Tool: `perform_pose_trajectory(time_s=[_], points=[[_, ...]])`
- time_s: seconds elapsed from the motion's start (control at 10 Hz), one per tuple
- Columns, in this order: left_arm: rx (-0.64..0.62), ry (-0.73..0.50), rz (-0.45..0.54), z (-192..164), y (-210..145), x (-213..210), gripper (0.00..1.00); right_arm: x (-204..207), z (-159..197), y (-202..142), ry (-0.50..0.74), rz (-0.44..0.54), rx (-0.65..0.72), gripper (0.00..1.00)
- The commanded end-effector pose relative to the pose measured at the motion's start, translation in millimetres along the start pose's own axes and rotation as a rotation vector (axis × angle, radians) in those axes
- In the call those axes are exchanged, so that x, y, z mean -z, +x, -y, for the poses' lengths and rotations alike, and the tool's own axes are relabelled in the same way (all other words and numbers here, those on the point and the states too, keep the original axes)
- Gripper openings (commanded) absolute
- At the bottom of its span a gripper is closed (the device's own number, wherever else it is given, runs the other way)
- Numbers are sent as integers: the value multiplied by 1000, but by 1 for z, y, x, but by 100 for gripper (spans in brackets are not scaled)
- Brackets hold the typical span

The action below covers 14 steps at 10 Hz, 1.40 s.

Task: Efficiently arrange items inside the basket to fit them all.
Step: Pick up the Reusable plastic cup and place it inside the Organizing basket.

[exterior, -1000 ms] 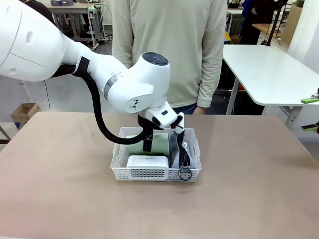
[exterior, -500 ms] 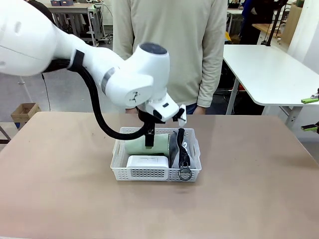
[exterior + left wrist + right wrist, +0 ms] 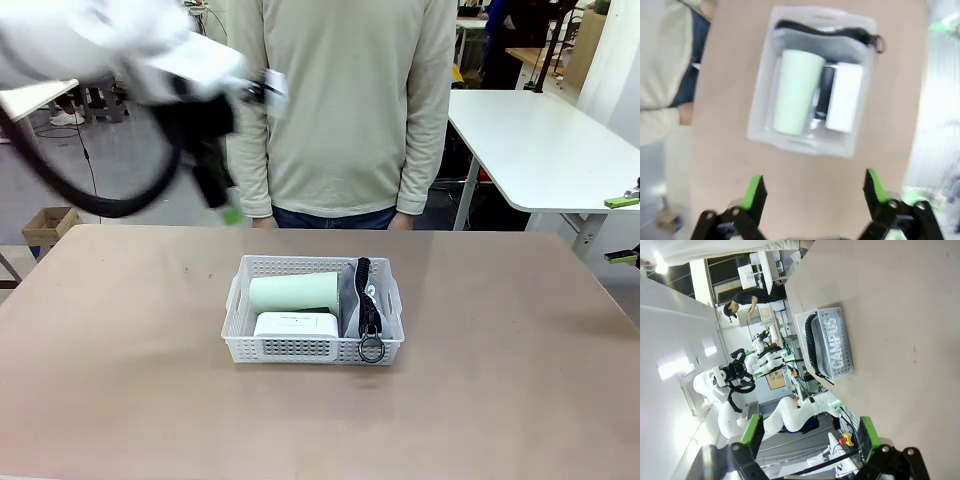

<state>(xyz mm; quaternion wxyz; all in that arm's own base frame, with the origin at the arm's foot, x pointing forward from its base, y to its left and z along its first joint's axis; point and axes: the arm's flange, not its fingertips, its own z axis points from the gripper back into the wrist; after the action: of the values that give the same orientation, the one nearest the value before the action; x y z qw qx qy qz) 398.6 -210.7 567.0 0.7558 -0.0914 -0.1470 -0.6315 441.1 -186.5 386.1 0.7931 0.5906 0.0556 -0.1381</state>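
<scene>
The white basket [image 3: 312,348] stands mid-table. Inside it a pale green cup [image 3: 295,292] lies on its side at the back. A white box [image 3: 295,324] sits in front of the cup. The grey pouch [image 3: 354,300] stands on edge along the right side, its black strap and ring [image 3: 371,348] hanging over the front rim. From above, a black stapler [image 3: 826,92] lies between the cup [image 3: 795,92] and the box [image 3: 845,97]. My left gripper [image 3: 225,205] is blurred, high above the table's far left, open and empty [image 3: 814,192]. My right gripper [image 3: 808,435] is open, with the "CAMPUS" pouch [image 3: 837,342] far ahead.
A person in a beige sweater [image 3: 340,100] stands at the table's far edge behind the basket. A white side table [image 3: 540,140] is at the back right. Bare brown tabletop [image 3: 500,380] surrounds the basket.
My left arm rose out of the basket and swung up and to the left with nothing in its jaws. The cup stays in the basket.
</scene>
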Motion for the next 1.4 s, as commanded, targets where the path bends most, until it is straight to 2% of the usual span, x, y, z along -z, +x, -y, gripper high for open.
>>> perform_pose_trajectory(time_s=[0.0,0.2,0.3,0.5,0.6,0.7,0.8,0.9,1.0,1.1,1.3], points=[[-250,-148,132,-31,-115,-33,100,0,-3,-3,0,3,1,100],[-639,-172,375,-44,-252,-58,100,0,-3,-3,0,3,1,100],[-818,-257,488,-55,-321,-51,100,0,-3,-3,0,3,1,100],[-1024,-444,575,-80,-401,-19,100,0,-3,-3,0,3,1,100],[-1064,-498,645,-87,-423,-1,100,0,-3,-3,0,3,1,100],[-1111,-491,729,-91,-436,16,100,0,-3,-3,0,3,1,100],[-1082,-475,814,-91,-437,21,100,0,-3,-3,0,3,1,100],[-1100,-440,857,-93,-434,24,100,0,-3,-3,0,3,1,100],[-1085,-472,836,-96,-424,23,100,0,-3,-3,0,3,1,100],[-1128,-497,790,-93,-446,38,100,0,-3,-3,0,3,1,100],[-1128,-497,790,-93,-446,38,100,0,-3,-3,0,3,1,100]])
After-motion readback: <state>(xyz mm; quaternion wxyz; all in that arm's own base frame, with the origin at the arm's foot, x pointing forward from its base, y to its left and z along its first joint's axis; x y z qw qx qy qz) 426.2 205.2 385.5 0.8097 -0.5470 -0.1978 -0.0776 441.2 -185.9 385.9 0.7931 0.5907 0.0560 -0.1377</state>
